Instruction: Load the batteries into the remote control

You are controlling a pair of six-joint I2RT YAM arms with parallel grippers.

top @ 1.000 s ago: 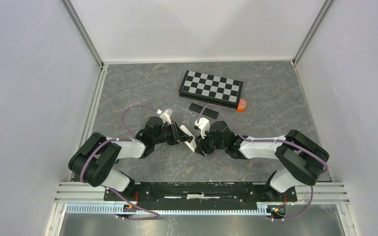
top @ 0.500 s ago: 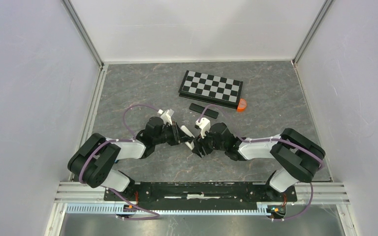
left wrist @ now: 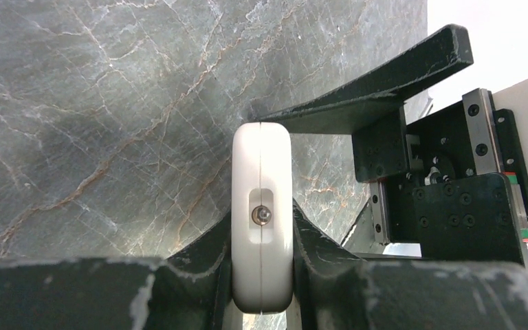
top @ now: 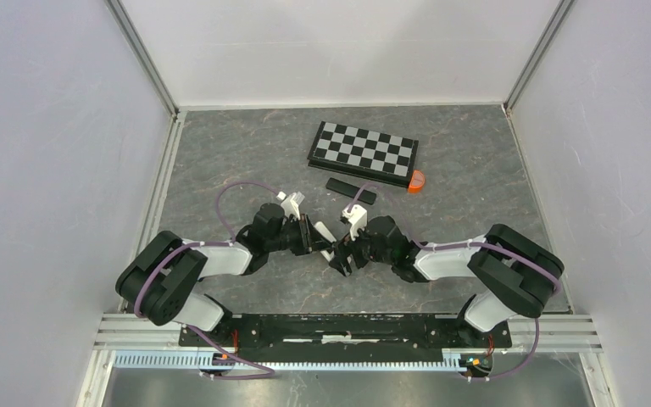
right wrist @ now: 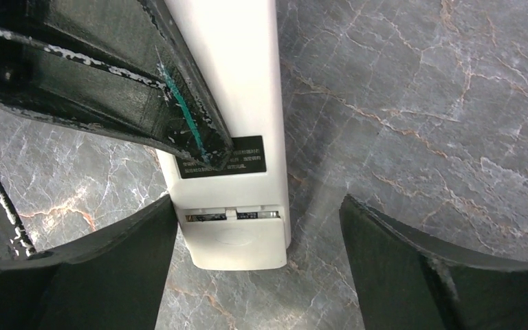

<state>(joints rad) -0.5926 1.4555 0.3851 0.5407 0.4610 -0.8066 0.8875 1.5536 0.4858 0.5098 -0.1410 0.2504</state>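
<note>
White remote (left wrist: 262,227) pinched in left gripper (left wrist: 262,265); right gripper (right wrist: 259,206) agape.

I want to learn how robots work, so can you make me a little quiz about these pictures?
1. What is the left gripper holding? A: a spoon. B: a white remote. C: a cup.
2. True or false: the right gripper is open.
3. Fill in the gap: the small piece beside the chessboard is coloured ____.
Key: 1 B; 2 true; 3 orange.
</note>
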